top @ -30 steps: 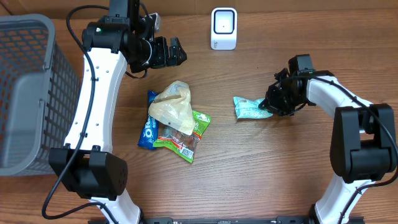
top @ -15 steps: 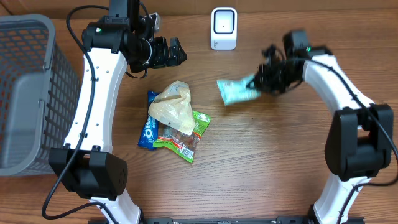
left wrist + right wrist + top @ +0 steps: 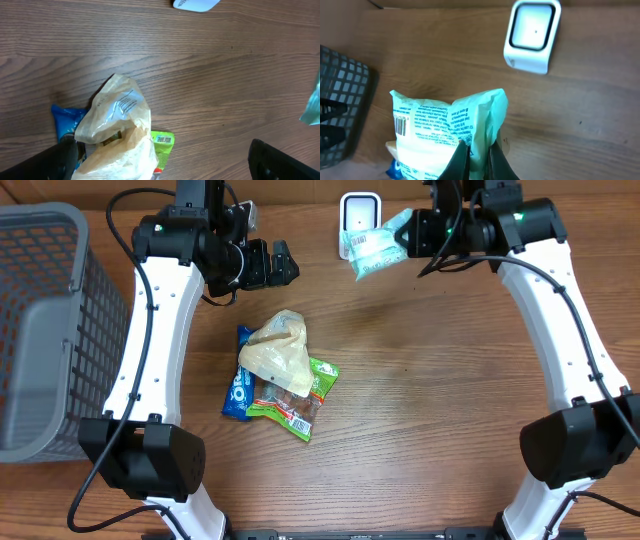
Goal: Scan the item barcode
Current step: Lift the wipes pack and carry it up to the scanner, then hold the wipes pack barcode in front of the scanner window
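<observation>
Right tool (image 3: pixel 475 150) clenched on one edge of the teal packet (image 3: pixel 445 132). Looks light, soft, crinkly and slippery, so best pinched at the edge, with the barcode (image 3: pixel 400 125) clear. Left tool (image 3: pixel 283 264) released.

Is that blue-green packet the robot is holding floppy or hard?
Probably floppy: the teal packet crumples where the right gripper pinches its edge. It likely weighs little, since that pinch at one end holds it up. Its smooth printed wrapper might be slippery.
</observation>
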`<state>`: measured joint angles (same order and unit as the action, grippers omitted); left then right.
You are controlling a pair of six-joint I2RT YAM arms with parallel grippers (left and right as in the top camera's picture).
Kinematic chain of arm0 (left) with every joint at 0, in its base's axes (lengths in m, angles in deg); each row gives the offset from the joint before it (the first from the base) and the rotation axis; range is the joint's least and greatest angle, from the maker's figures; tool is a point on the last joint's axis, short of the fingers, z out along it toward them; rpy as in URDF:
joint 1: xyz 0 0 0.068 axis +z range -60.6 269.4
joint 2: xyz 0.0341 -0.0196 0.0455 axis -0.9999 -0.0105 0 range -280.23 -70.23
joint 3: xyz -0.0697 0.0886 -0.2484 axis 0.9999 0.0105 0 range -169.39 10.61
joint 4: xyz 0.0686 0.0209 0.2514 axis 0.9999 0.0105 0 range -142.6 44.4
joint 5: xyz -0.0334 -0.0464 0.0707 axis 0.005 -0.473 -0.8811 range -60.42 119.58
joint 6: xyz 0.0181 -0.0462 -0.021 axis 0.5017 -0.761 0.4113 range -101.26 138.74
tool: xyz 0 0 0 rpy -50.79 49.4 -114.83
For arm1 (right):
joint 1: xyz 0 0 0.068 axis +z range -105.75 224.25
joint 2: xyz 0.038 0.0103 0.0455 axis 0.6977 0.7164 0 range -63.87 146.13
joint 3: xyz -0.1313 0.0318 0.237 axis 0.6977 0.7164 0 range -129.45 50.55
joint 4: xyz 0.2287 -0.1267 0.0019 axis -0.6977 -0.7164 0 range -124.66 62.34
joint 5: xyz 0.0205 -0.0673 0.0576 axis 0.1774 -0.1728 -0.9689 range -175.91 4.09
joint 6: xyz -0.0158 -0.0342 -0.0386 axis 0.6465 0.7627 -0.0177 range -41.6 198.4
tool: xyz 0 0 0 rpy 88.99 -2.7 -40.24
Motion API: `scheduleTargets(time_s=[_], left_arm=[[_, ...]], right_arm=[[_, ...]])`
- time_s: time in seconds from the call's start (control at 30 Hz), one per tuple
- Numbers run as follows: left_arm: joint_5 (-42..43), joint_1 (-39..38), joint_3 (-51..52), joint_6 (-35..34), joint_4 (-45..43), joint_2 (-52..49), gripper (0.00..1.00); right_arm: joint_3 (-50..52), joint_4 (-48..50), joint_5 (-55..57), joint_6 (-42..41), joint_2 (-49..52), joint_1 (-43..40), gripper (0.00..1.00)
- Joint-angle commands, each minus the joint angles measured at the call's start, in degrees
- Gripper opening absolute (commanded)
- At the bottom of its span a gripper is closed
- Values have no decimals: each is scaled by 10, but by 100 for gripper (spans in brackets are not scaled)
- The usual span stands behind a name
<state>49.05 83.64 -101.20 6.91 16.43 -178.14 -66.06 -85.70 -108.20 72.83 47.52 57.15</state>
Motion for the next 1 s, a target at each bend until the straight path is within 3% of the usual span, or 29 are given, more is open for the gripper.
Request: scheduleTargets(time_s=[0.0, 0.43, 0.5, 0.63, 0.97], left_arm=[[-4, -3, -11, 5, -1, -1, 100], [-4, -3, -11, 5, -1, -1, 100], [-4, -3, -11, 5, -1, -1, 100], [-4, -3, -11, 5, -1, -1, 100], [-4, -3, -11, 5, -1, -1, 100]], right_arm=[[-41, 6, 30, 16, -25, 3, 4], [-46, -4, 38, 60, -56, 41, 4], [-46, 7, 96, 56, -56, 55, 4], [-37, 55, 330, 59, -44, 94, 4], [-30, 238, 613, 221, 85, 138, 4]])
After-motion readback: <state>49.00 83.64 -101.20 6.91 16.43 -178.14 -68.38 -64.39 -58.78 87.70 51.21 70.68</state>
